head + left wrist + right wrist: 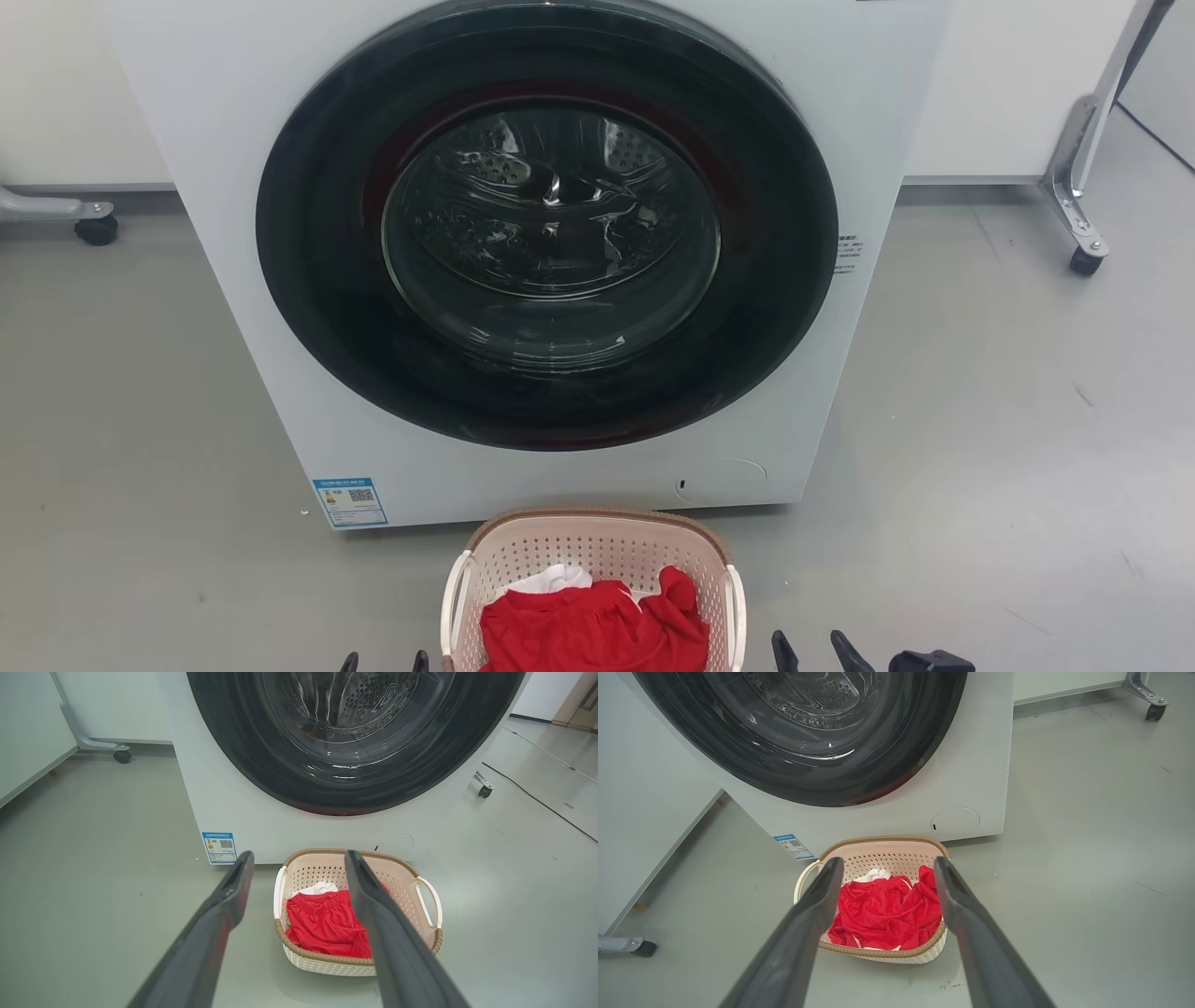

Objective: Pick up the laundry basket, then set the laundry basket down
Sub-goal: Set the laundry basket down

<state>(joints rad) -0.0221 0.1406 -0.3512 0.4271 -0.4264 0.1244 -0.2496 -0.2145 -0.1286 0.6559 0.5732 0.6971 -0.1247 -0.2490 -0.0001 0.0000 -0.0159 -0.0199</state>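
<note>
Left gripper and right gripper stand spread apart, clear of the laundry basket; a lopsided lift could spill the clothes.

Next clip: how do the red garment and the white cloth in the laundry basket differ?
The red garment is bright red; the white cloth is plain white. The red garment fills most of the laundry basket; the white cloth shows as a small patch. The white cloth lies toward the washing machine, the red garment nearer the robot and partly over it. Both lie crumpled in the basket.
</note>
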